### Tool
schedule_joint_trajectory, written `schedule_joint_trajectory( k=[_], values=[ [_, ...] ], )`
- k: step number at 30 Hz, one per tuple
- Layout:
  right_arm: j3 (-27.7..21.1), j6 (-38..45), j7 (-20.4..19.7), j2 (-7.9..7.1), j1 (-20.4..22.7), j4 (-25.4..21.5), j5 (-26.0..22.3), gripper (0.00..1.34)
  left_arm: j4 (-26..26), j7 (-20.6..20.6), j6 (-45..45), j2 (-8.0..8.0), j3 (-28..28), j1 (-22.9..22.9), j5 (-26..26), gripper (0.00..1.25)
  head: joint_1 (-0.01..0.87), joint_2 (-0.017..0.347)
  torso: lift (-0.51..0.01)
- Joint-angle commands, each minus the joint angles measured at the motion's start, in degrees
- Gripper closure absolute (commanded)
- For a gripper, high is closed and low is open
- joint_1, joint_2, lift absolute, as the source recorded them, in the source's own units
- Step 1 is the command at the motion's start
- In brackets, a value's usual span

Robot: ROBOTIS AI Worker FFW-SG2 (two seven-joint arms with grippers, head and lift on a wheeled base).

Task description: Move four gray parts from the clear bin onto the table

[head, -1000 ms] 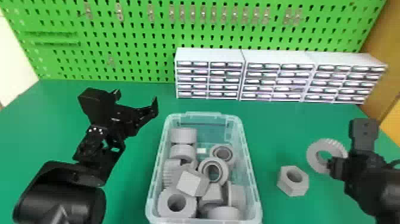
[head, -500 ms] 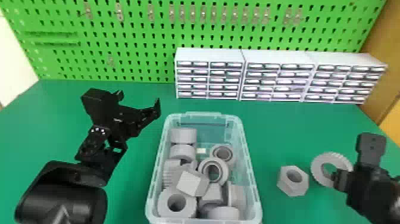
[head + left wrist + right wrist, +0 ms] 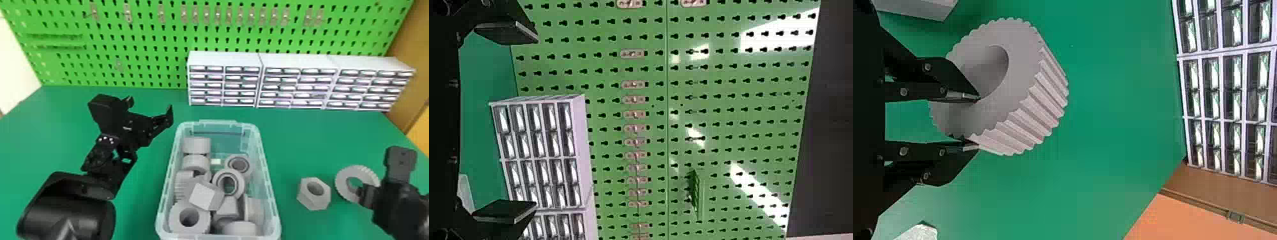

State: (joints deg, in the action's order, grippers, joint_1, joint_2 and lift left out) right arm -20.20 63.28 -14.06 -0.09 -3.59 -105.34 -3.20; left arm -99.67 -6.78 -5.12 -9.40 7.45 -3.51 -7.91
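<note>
The right arm reaches in from the head view's right edge, its right gripper (image 3: 367, 195) low over the right part of the green worktop (image 3: 303, 137), near that side's slanting edge. It pinches the wall of a toothed gray gear (image 3: 343, 183): one finger sits in the bore and the other presses the toothed outside. The gear leans over, its open face turned toward the robot and a little left. Its axis, shorter than the gear is wide, runs back toward the worktop's far right corner, and teeth show along the upper right of the rim. Whether it touches the worktop I can't tell

Just left of the gear, a hexagonal gray nut (image 3: 314, 204) lies flat on the worktop, bore upward and axis upright. Farther left stands the clear bin (image 3: 271, 198), its long axis running from near to far, with gray parts (image 3: 206, 196) heaped inside at mixed angles

The left arm comes up from the near left. Its left gripper (image 3: 149, 108), fingers spread wide and empty, hangs beyond the bin's far left corner, aimed at the worktop's far edge and the green pegboard (image 3: 729, 120)
</note>
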Motion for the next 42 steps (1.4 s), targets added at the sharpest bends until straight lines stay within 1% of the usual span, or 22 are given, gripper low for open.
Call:
schedule_joint_trajectory(
  k=[1,3,5,9,16,26,27,30,32,36,37,42],
  values=[
    [-0.01,-0.87,0.00,0.14,0.16,0.23,-0.32,0.98,0.00,-0.07,-0.15,0.00,0.11,0.00,0.00,0.11,0.678,0.034,-0.050],
    [-0.01,-1.40,0.00,0.14,0.34,0.49,-0.84,0.98,0.00,-0.16,-0.15,0.00,0.11,0.00,0.09,0.11,0.678,0.034,-0.050],
    [-0.45,-2.81,0.00,0.14,0.60,1.02,-2.43,0.98,0.00,-0.16,-0.15,0.00,0.11,0.00,0.09,0.11,0.678,0.034,-0.050],
    [-2.56,-5.18,0.00,0.14,0.78,3.21,-8.93,0.98,0.00,-0.43,-0.33,0.00,0.02,0.00,0.09,0.11,0.678,0.034,-0.050],
    [-1.42,-6.67,0.00,0.14,1.04,4.18,-11.04,0.98,0.00,-0.60,-0.41,0.00,0.11,0.00,0.09,0.11,0.678,0.034,-0.050],
    [-2.65,-9.13,0.00,0.14,0.69,5.06,-18.95,0.98,0.00,-1.13,-0.94,0.00,0.02,0.00,0.17,0.11,0.678,0.034,-0.050],
    [-2.74,-8.78,-0.62,0.14,0.43,4.71,-20.44,0.98,0.00,-1.39,-1.03,0.00,0.02,0.00,0.17,0.11,0.678,0.034,-0.050],
    [-2.12,-7.99,-5.27,0.14,0.34,2.69,-25.01,0.98,0.00,-1.83,-1.47,0.00,0.28,-0.18,0.53,0.11,0.678,0.034,-0.050],
    [-1.51,-7.29,-8.35,0.14,0.34,1.37,-27.12,0.98,0.00,-2.10,-1.73,0.00,0.37,-0.26,0.61,0.11,0.678,0.034,-0.050],
    [-1.60,-5.62,-16.79,0.14,0.51,-0.30,-36.18,0.99,0.00,-2.45,-2.08,0.00,0.37,-0.26,1.05,0.11,0.678,0.034,-0.050],
    [-1.68,-5.09,-18.55,0.14,0.51,-0.57,-37.76,0.99,0.00,-2.62,-2.26,0.00,0.37,-0.26,1.05,0.11,0.678,0.034,-0.050],
    [-2.56,-2.28,-24.61,0.14,0.25,-1.36,-43.03,0.99,0.09,-3.06,-2.61,-0.09,0.28,-0.26,1.32,0.11,0.678,0.034,-0.050]
  ],
)
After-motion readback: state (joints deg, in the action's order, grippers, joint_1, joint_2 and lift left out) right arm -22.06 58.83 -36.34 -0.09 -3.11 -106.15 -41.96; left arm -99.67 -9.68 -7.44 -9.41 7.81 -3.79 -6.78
